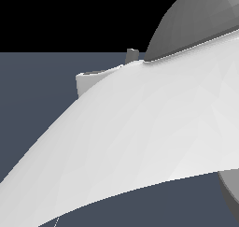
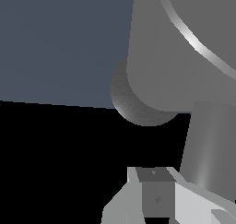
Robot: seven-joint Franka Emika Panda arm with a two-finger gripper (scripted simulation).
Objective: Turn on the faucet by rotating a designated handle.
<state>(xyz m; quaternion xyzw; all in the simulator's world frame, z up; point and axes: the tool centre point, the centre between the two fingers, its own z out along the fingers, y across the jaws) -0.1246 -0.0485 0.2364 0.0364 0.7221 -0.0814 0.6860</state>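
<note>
The exterior view is almost filled by the white robot arm, which sweeps from the lower left of the frame up to the right edge. A darker grey rounded part sits at the upper right above it, and a small grey stub pokes up just behind the arm near the upper middle. The blue-grey floor shows at the left, with black above it.

In the wrist picture the faucet takes up the upper right of the frame as a thick matte grey body, with a darker rounded end bulging at the centre. A bright thin curved streak crosses the body at the upper right; whether this is the handle cannot be told. The gripper sits at the bottom centre, close under the faucet. Only parts of its pale fingers show, so how far apart the jaws stand, and whether they hold anything, cannot be told
</note>
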